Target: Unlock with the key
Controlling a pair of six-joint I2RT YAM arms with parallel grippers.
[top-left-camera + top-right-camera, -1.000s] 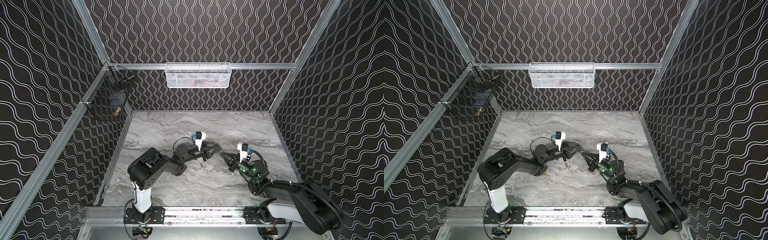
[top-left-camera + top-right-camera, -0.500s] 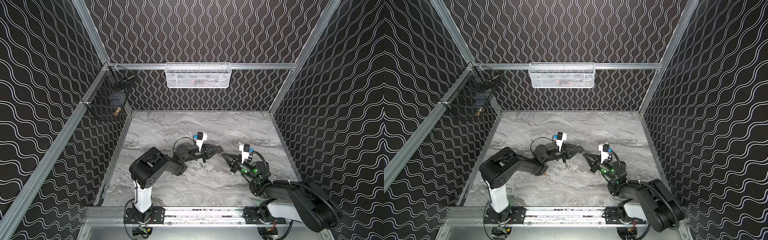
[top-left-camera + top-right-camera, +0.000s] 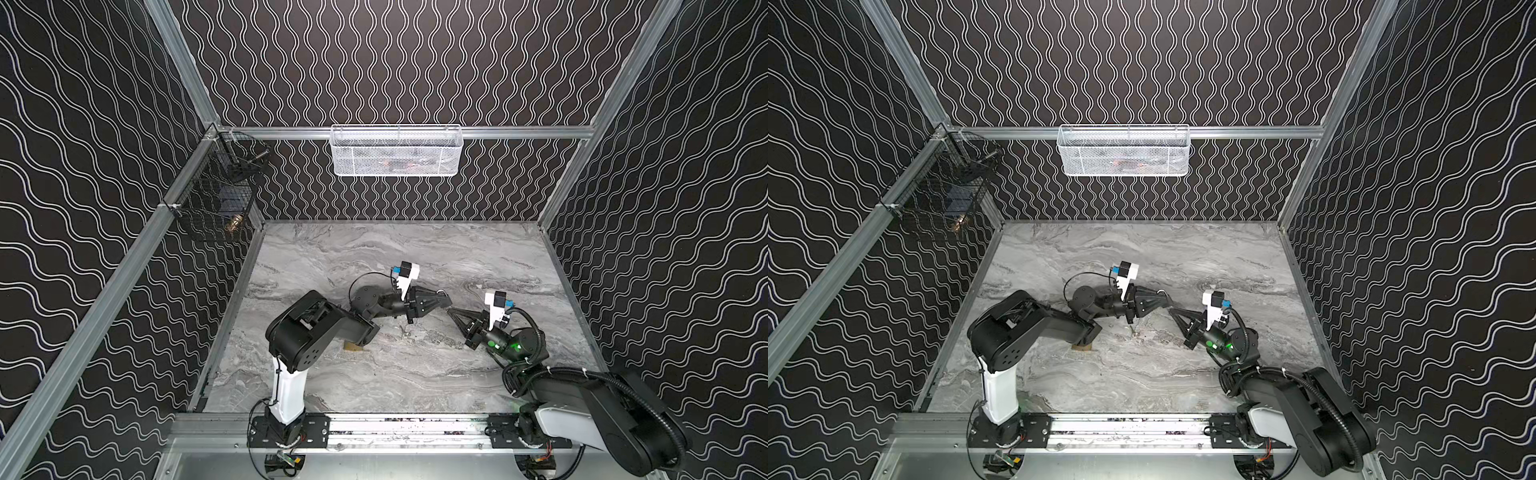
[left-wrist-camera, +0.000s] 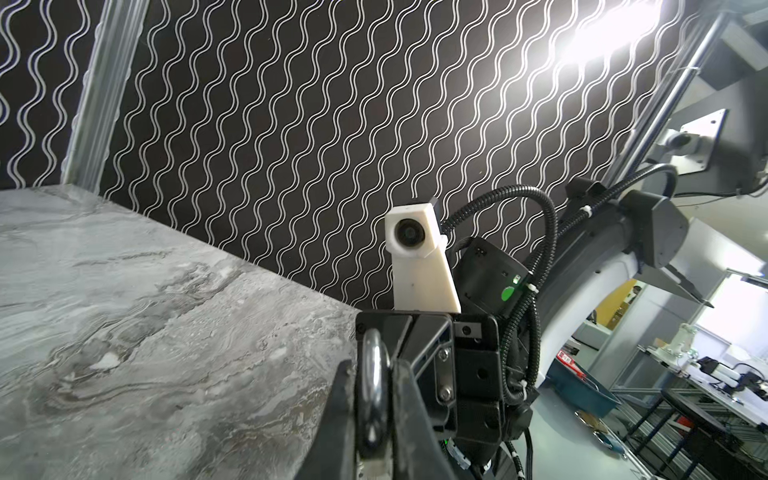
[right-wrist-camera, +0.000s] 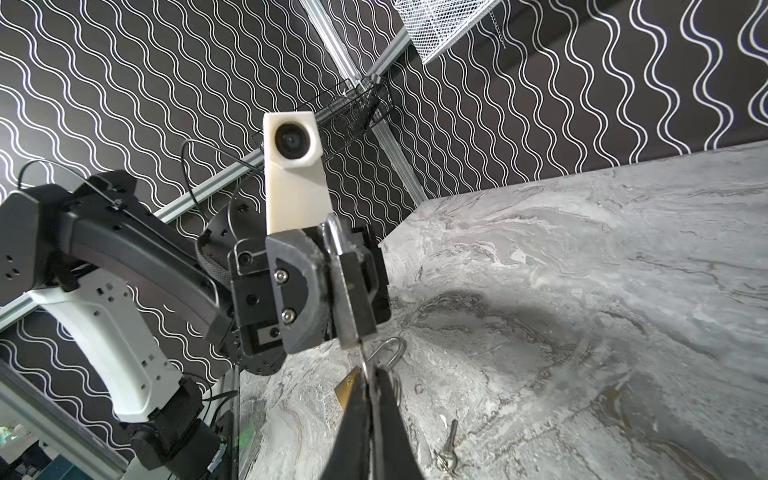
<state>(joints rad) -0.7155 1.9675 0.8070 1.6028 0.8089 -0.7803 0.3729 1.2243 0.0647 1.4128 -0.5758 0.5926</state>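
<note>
My left gripper [image 4: 372, 368] is shut on the silver shackle of a padlock [image 4: 374, 390]. In the right wrist view the padlock's grey body [image 5: 353, 291] hangs out of those jaws, facing my right gripper [image 5: 371, 376]. That gripper is shut on the key [image 5: 363, 363], a thin metal blade whose tip is at the padlock's lower end. Whether the tip is in the keyhole is hidden. In both top views the left gripper [image 3: 444, 300] and the right gripper [image 3: 452, 311] meet tip to tip above the middle of the marble table [image 3: 415, 374].
A brass padlock [image 5: 345, 388] lies on the table below the grippers and shows under the left arm [image 3: 353, 347] in a top view. Loose keys [image 5: 448, 446] lie nearby. A white mesh basket [image 3: 397, 151] hangs on the back wall, a black wire basket [image 3: 216, 203] at the left.
The left jaws have closed onto the padlock's shackle and the left gripper has shifted slightly right. The right gripper with the key has shifted slightly right too.
</note>
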